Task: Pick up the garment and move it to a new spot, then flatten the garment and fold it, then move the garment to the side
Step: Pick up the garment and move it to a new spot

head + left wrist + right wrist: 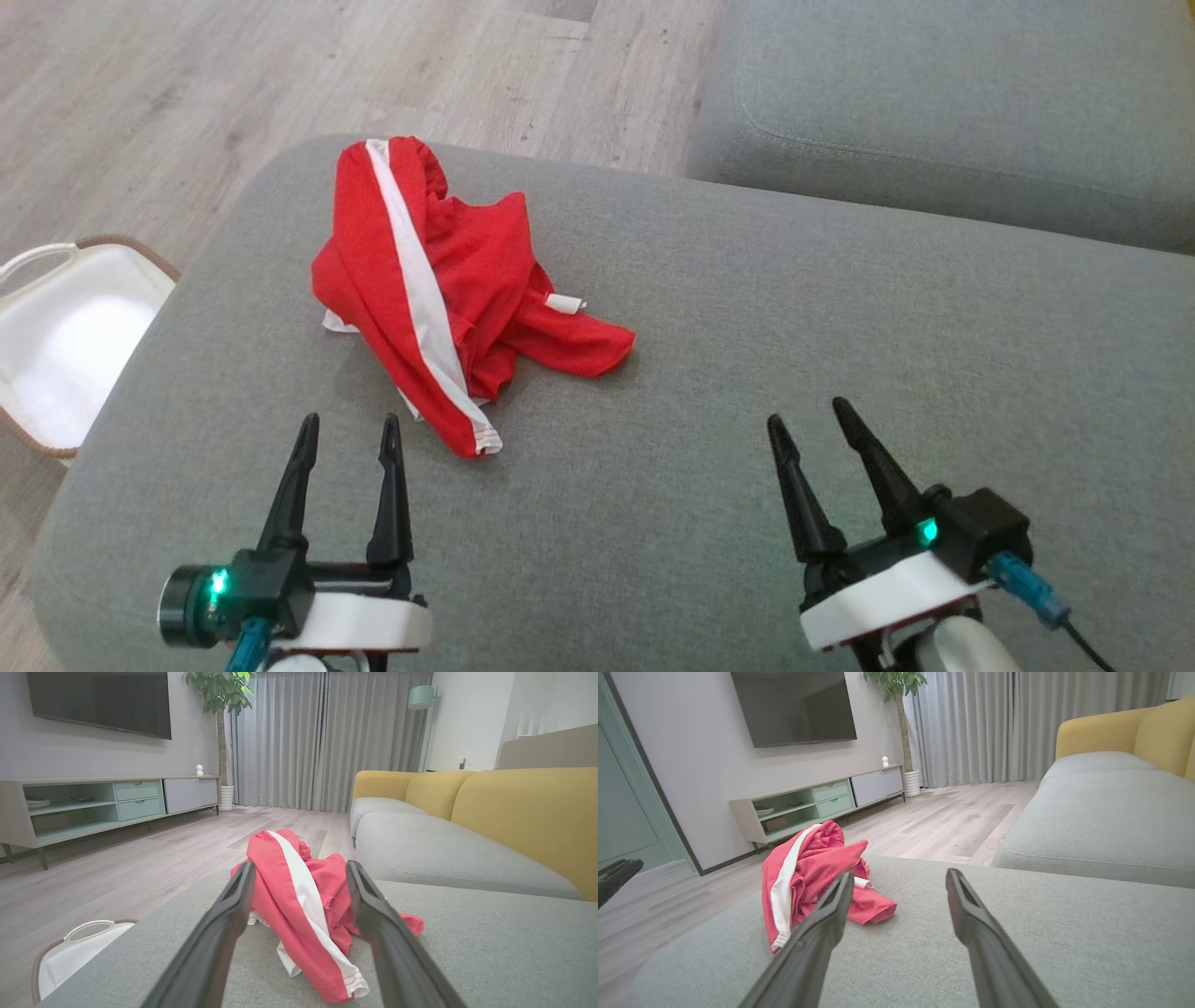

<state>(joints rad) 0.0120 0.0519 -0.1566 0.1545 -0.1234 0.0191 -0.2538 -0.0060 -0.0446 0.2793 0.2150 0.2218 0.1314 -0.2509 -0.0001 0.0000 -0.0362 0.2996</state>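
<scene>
- Closest up: the left gripper (349, 425) and right gripper (808, 413) are both over the near edge of the grey footstool (747, 327). Both are spread wide with nothing in them.
- The garment (485, 271) is a crumpled red heap with a white stripe, lying on the footstool's top toward its far left corner. It's just ahead of the left gripper without touching it, and well apart from the right one.
- Labels: a small white tab (565, 302) pokes out of the garment on the side facing the footstool's middle. It's too small to read anything on it.
- The head view looks down, so you get a white basket (140, 250) with a brown rim on the wood floor (280, 75) just off the footstool's left side. There's also a grey sofa (934, 112) seat past its far right.
- The wrist views look low across the footstool and bring in the room beyond it: wall TV (98, 700), long low cabinet (93, 807), potted plant (219, 690), grey curtains (327, 737). The left wrist view adds a teal lamp (420, 697) and the sofa's yellow back.
- In the way: in the left wrist view the garment sits between the gripper's fingers, and one finger covers part of it. In the right wrist view one finger overlaps its lower edge.
</scene>
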